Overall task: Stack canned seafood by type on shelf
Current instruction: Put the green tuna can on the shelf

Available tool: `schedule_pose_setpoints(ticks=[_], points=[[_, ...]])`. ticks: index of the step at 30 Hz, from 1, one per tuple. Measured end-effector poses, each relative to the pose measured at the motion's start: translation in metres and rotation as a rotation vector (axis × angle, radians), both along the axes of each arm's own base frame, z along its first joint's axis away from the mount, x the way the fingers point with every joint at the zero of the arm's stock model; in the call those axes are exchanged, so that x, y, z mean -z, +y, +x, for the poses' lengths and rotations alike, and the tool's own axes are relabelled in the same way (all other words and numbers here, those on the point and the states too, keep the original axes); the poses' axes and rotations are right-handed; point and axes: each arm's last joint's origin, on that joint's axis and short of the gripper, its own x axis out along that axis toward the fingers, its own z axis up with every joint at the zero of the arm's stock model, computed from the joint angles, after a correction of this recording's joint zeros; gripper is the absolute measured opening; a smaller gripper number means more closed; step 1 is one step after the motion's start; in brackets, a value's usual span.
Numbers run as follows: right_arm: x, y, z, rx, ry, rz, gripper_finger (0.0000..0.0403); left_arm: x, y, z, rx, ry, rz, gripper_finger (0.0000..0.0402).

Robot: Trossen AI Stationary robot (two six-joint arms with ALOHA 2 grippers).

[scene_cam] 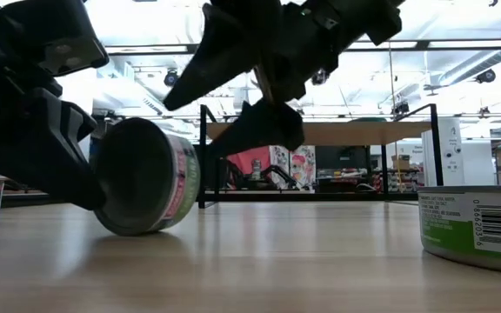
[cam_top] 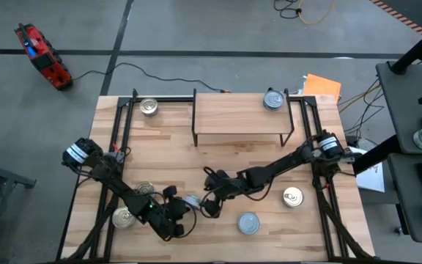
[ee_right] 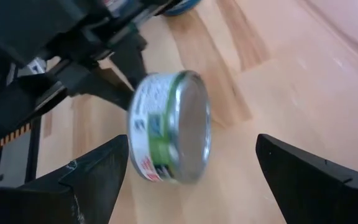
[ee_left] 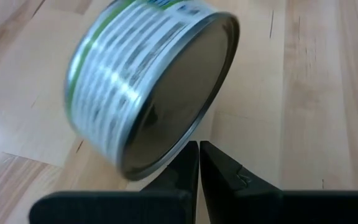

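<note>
From above, the butcher-block table [cam_top: 218, 158] carries the shelf [cam_top: 240, 114], a pale plank on thin black legs set near the far edge, with a blue-topped tin [cam_top: 273, 100] on its right end and a silver-topped tin [cam_top: 149, 107] on the table beyond its left end. Between the two arms near the front lies the tipped tin [cam_top: 190, 201]; the left gripper [cam_top: 178, 220] sits just beside it and the right gripper [cam_top: 212, 205] just on its other side, with bare wood between them and the shelf. A gold-topped tin [cam_top: 292, 196] and a blue-topped tin near the front edge [cam_top: 248, 223] lie to the right, well apart. At table height, the tipped tin stands on its rim, its flat metal end facing the camera's left, a pink and green label round its wall. The left wrist view shows that gripper's fingers pressed together, their tips seemingly touching the tin's lower rim, though blur makes contact uncertain. The right wrist view shows its fingers spread wide, the tin between them untouched.
</note>
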Motion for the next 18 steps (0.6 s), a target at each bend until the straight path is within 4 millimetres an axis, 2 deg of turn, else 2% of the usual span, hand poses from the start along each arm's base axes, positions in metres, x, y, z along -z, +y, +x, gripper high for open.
schedule_pose_setpoints(ticks=[12,18], points=[[0.010,0.008,0.018,-0.038,0.024,0.050,0.0342,0.000,0.000,0.001,-0.001,-0.007,-0.001,0.0000],[0.009,0.007,0.016,-0.043,0.072,0.029,0.0297,-0.001,0.000,0.001,-0.001,-0.009,-0.002,0.0000]])
